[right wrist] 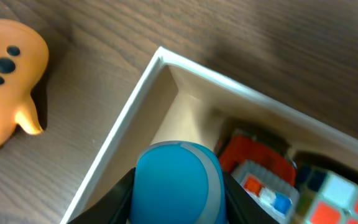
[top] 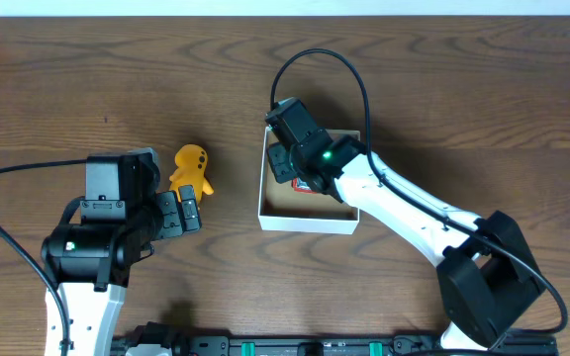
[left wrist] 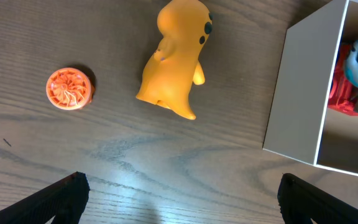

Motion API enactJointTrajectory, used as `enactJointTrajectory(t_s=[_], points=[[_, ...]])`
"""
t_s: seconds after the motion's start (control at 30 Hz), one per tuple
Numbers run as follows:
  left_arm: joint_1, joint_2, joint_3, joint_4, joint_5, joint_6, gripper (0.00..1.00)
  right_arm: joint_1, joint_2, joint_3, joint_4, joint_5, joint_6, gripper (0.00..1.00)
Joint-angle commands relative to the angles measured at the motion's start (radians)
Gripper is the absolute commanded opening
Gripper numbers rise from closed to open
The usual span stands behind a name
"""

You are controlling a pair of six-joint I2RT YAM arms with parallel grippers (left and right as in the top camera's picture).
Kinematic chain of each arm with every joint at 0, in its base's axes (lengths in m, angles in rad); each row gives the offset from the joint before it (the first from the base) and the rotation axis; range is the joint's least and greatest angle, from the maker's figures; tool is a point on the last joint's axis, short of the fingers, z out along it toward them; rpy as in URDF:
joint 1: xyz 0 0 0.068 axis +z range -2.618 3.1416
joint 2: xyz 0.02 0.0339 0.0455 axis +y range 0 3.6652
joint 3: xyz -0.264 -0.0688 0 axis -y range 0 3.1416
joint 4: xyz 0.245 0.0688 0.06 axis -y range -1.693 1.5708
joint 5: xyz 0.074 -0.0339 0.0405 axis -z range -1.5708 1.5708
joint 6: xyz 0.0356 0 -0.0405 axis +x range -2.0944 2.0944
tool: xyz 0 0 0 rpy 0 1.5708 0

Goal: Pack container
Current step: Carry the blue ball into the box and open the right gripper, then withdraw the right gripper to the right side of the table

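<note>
The container (top: 306, 221), a small white-walled box with a tan inside, sits at the table's middle; it also shows in the left wrist view (left wrist: 300, 93) and the right wrist view (right wrist: 143, 87). My right gripper (right wrist: 178, 198) is shut on a blue ball (right wrist: 178, 180) and holds it over the container's left part. A red toy (right wrist: 253, 152) and a colour cube (right wrist: 340, 193) lie inside. A yellow toy figure (top: 191, 168) lies left of the container (left wrist: 176, 59). My left gripper (left wrist: 179, 196) is open and empty just short of it.
A small orange round piece (left wrist: 70, 88) lies on the wood left of the yellow figure. The right arm (top: 414, 213) stretches from the lower right across to the container. Wooden table (top: 443, 79) all around.
</note>
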Motion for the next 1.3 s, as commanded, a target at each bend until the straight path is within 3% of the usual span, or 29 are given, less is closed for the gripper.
enactJointTrajectory(t_s=[0.0,0.17,0.23,0.37,0.43,1.03,1.2,1.27], points=[[0.003,0.002,0.021,-0.003,-0.019,0.008,0.98,0.007,0.011,0.016,0.027,0.014,-0.023,0.02],[0.003,0.002,0.021,-0.003,-0.019,0.008,0.98,0.007,0.016,0.016,0.031,0.014,-0.023,0.20],[0.003,0.002,0.021,-0.003,-0.019,0.008,0.98,0.007,0.016,0.016,0.027,0.013,-0.023,0.40],[0.003,0.002,0.021,-0.003,-0.019,0.008,0.98,0.007,0.016,0.016,0.027,0.013,-0.023,0.51],[0.003,0.002,0.021,-0.004,-0.019,0.008,0.98,0.007,0.016,0.016,0.027,0.013,-0.023,0.66],[0.003,0.002,0.021,-0.007,-0.019,0.009,0.98,0.002,0.010,0.023,0.019,0.047,-0.061,0.69],[0.003,0.002,0.021,-0.019,-0.019,0.009,0.98,-0.055,-0.064,0.108,-0.109,0.131,-0.063,0.84],[0.003,0.002,0.021,-0.021,-0.019,0.016,0.98,-0.102,-0.123,0.157,-0.186,0.146,-0.063,0.99]])
